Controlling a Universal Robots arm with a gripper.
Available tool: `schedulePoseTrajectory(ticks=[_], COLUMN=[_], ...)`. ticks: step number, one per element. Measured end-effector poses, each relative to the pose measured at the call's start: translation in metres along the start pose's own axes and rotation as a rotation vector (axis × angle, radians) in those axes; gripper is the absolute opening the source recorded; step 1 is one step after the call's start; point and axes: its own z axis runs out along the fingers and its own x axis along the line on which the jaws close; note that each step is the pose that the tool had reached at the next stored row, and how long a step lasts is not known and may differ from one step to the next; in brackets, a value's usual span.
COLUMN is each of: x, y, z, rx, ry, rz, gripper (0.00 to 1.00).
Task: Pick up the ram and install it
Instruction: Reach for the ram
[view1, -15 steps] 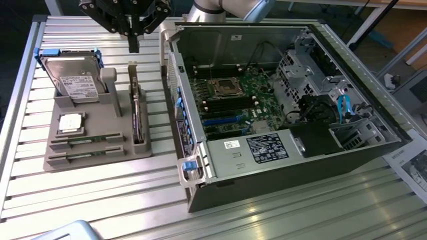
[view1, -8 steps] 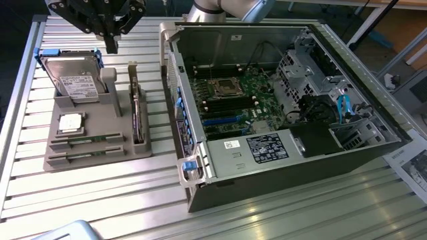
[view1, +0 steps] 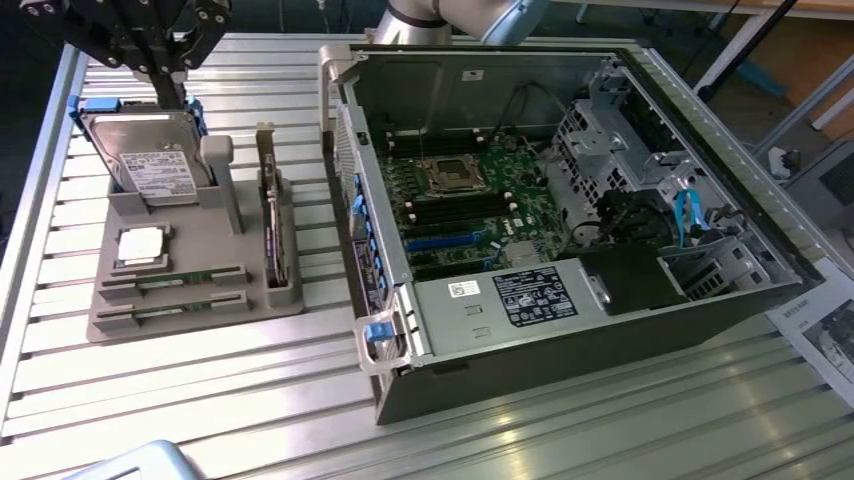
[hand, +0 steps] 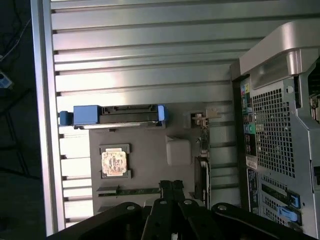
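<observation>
Shut pincer (hand: 171, 189) (gripping nothing) hangs above the grey holder (hand: 145, 165). Green ram (hand: 132, 191) lies slotted there, untouched.

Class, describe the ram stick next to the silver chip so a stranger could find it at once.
Find the grey holder at the exterior view's left of the open case. At its end opposite the hard drive, two thin green sticks lie in slots. The ram is the one beside the square silver chip; the other stick lies at the holder's edge.
</observation>
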Motion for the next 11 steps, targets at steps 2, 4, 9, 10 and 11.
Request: schedulePoseTrajectory(ticks=[2, 4, 9, 10, 11], x=[0.0007, 0.0016, 0.0101, 0.0102, 0.0102], y=[0.0000, -0.0001, -0.0008, -0.0010, -0.0020], z=[0.0000, -0.0001, -0.0004, -0.0004, -0.0004], rx=[0.0000, 0.0000, 0.0000, -0.0001, -0.0001], ry=[0.0000, 0.0000, -0.0002, -0.0002, -0.0002], rz=[0.000, 0.000, 0.000, 0.000, 0.000], gripper=[0.10, 0.10, 0.10, 0.10, 0.10])
